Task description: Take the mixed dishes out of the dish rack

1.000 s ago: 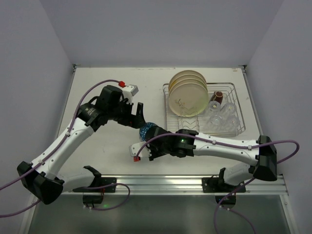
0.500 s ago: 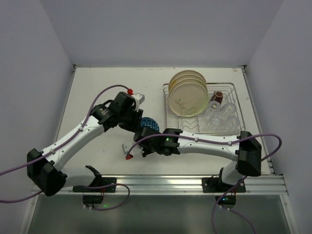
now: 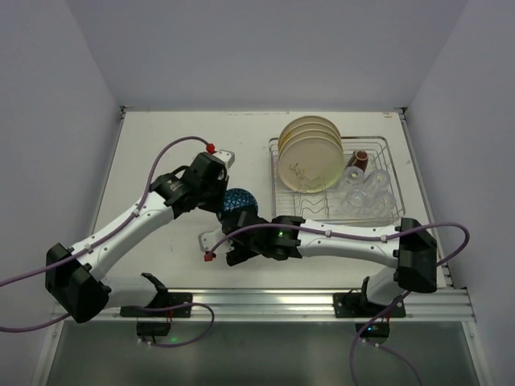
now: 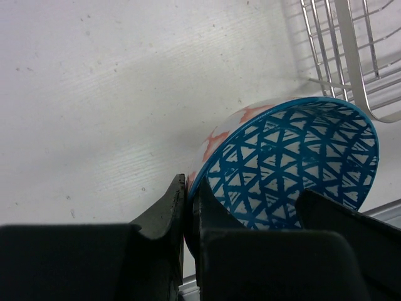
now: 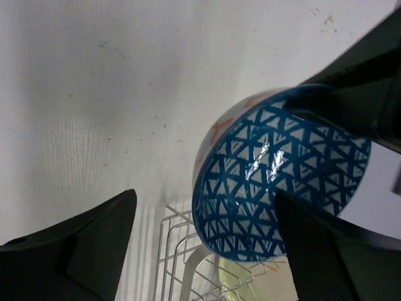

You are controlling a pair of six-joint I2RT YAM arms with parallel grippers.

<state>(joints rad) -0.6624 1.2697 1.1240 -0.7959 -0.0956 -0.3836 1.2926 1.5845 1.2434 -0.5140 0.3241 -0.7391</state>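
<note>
Your left pincer (image 4: 188, 204) is clamped on the rim of the bowl (image 4: 288, 169) and holds it tilted over the counter (image 4: 94, 94), just left of the rack (image 4: 351, 56). Your right pincer (image 5: 203, 244) gapes wide around the bowl and grips nothing, so the left arm alone carries it.

The pale cream table (image 3: 161, 153) reached to the walls on three sides. Its top was matte and flecked with small dark specks and faint scuffs. A silver wire dish rack (image 3: 389, 157) stood directly on it at about two o'clock from the table's middle, near the right edge and short of the far edge. At six o'clock a metal rail (image 3: 265, 299) ran along the near edge.
</note>
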